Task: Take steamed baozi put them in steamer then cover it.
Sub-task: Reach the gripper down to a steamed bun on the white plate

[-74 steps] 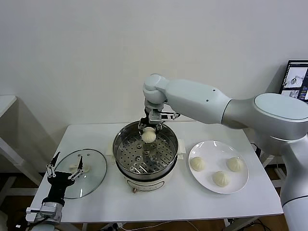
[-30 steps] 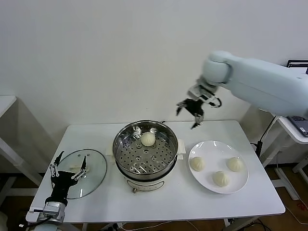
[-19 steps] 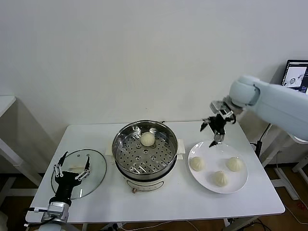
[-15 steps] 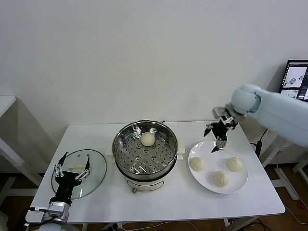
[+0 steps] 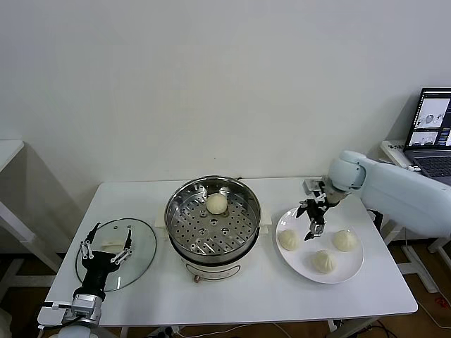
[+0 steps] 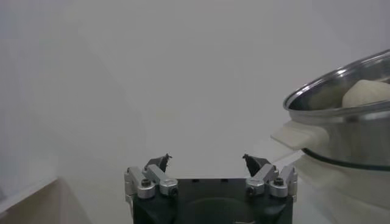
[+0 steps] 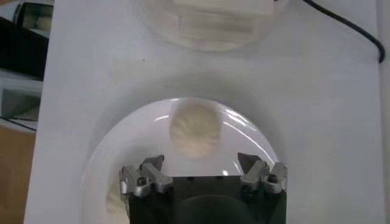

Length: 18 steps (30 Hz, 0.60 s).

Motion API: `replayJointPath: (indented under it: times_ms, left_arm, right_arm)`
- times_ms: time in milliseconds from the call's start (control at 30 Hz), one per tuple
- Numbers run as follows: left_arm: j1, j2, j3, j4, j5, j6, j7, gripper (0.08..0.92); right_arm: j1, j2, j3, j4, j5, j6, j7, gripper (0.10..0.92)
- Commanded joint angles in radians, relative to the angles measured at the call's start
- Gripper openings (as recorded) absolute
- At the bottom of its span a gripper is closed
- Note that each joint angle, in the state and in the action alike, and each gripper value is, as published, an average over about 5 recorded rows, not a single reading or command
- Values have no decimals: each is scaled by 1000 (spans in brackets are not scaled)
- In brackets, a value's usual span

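Note:
The shiny steel steamer (image 5: 213, 224) stands mid-table with one baozi (image 5: 216, 203) at the back of its tray. Three baozi (image 5: 288, 239) lie on the white plate (image 5: 307, 268) to its right. My right gripper (image 5: 311, 223) is open and empty, just above the plate's back left part, beside the leftmost bun. In the right wrist view that bun (image 7: 194, 128) lies just ahead of the open right gripper (image 7: 201, 165). The glass cover (image 5: 139, 249) lies flat at the table's left. My left gripper (image 5: 106, 244) is open and parked over the cover's near edge.
A laptop (image 5: 428, 138) stands on a side table at the far right. The steamer's rim and a bun (image 6: 365, 94) show in the left wrist view, beyond the open left gripper (image 6: 207, 162). A black cable (image 7: 341, 27) runs behind the plate.
My right gripper let go of the bun in the steamer, swung right across the table, and came down to the plate. The left arm shifted only slightly.

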Motion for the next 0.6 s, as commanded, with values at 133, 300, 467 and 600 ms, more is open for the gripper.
replayJointPath:
  times_ms: [133, 300, 467, 600]
  left_arm:
    - [1, -3, 2, 0, 2, -1, -1, 823]
    - [2, -3, 4, 2, 4, -3, 0, 823]
    - [2, -4, 4, 4, 4, -5, 0, 823]
    - [0, -3, 3, 8, 4, -5, 1, 823]
  right_arm:
    - [-80, 45, 22, -31, -46, -13, 29, 823]
    - [-99, 61, 38, -49, -73, -6, 43, 823]
    - [-103, 66, 40, -53, -84, -4, 43, 823]
    - [-110, 72, 42, -56, -89, -4, 43, 823]
